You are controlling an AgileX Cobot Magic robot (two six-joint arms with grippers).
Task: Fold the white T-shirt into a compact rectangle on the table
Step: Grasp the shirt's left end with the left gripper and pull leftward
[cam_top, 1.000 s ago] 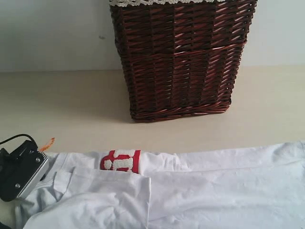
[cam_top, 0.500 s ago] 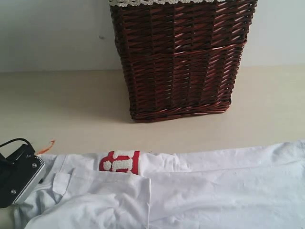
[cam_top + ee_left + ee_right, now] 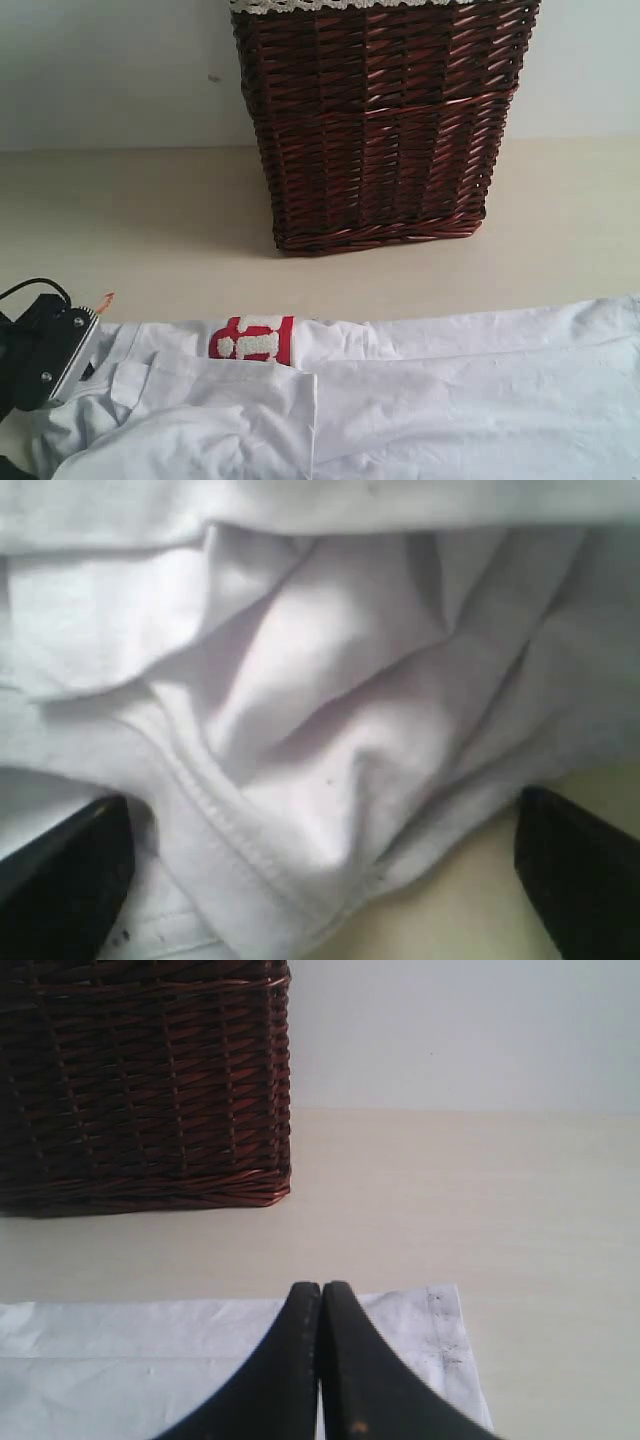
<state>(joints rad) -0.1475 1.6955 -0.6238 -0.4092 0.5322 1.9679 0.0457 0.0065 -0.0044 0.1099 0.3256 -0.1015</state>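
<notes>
The white T-shirt [image 3: 420, 390] lies spread along the near edge of the table [image 3: 150, 220], partly folded, with red-outlined letters [image 3: 253, 339] showing at a fold and an orange tag [image 3: 103, 299] at its left end. My left gripper [image 3: 320, 880] is open, and its black fingers [image 3: 65, 880] straddle a crumpled hemmed bunch of the shirt [image 3: 300, 730]. The gripper's black body [image 3: 45, 350] sits at the shirt's left end. My right gripper [image 3: 322, 1295] is shut, with nothing seen between its fingers, above the shirt's hemmed corner [image 3: 430, 1330].
A tall dark brown wicker basket [image 3: 380, 130] with a lace rim stands at the back of the table, behind the shirt. It also shows in the right wrist view as the basket [image 3: 140, 1080]. Bare table [image 3: 500, 1210] lies between the basket and the shirt.
The left gripper's body dipped to the left, then came back up slightly and tilted. The shirt's left edge shifted a little with it. The right side has not changed.
</notes>
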